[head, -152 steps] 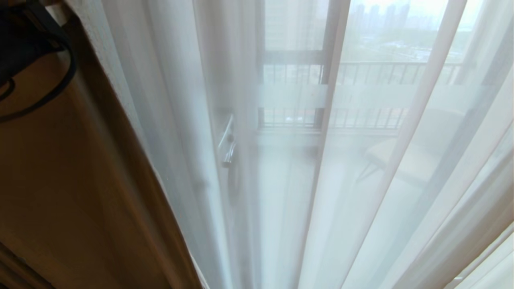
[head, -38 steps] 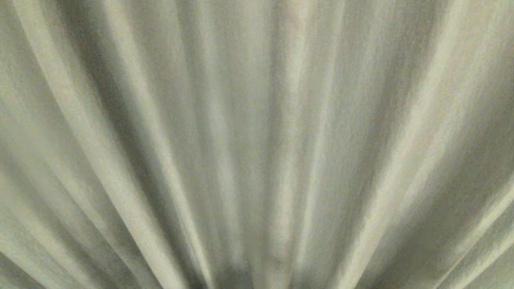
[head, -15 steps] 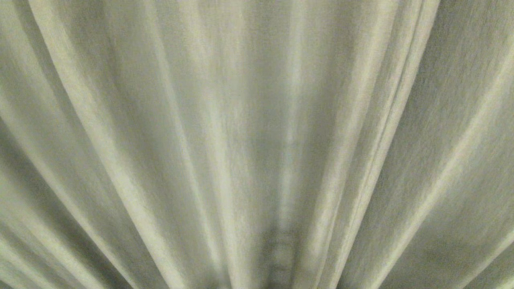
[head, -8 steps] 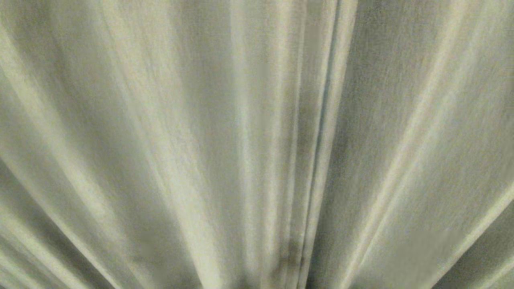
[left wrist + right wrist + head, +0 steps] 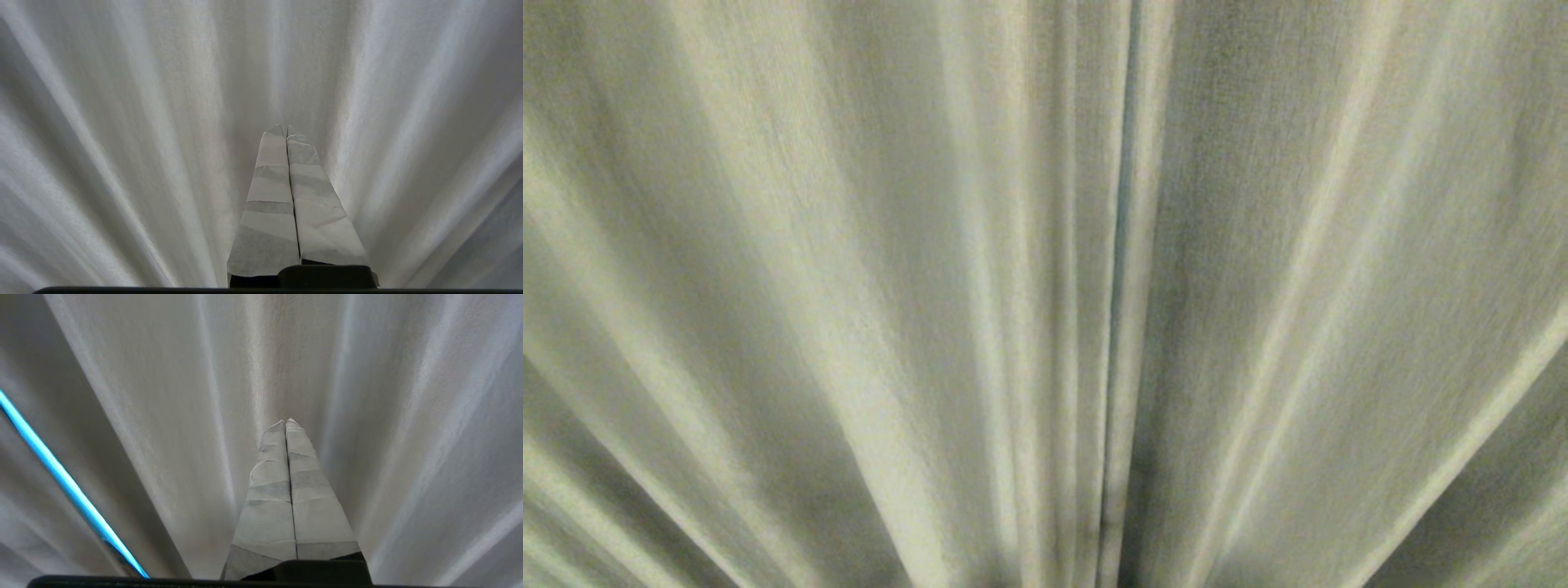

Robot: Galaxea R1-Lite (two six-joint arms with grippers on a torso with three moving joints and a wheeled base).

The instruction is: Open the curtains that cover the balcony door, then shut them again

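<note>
Both clenched on nothing, the left end effector (image 5: pixel 286 130) and right end effector (image 5: pixel 285 424) point at the pleated curtains (image 5: pixel 849 294), which fill the head view, their two hemmed edges meeting along a thin vertical gap (image 5: pixel 1123 204).

The left gripper (image 5: pixel 286 130) shows only in its own wrist view, its two tape-wrapped fingers (image 5: pixel 267 204) pressed flat together from base to tip, holding nothing. The right gripper (image 5: pixel 285 424) looks the same in its wrist view, fingers (image 5: pixel 316 514) closed against each other and empty. Neither arm appears in the head view.
</note>
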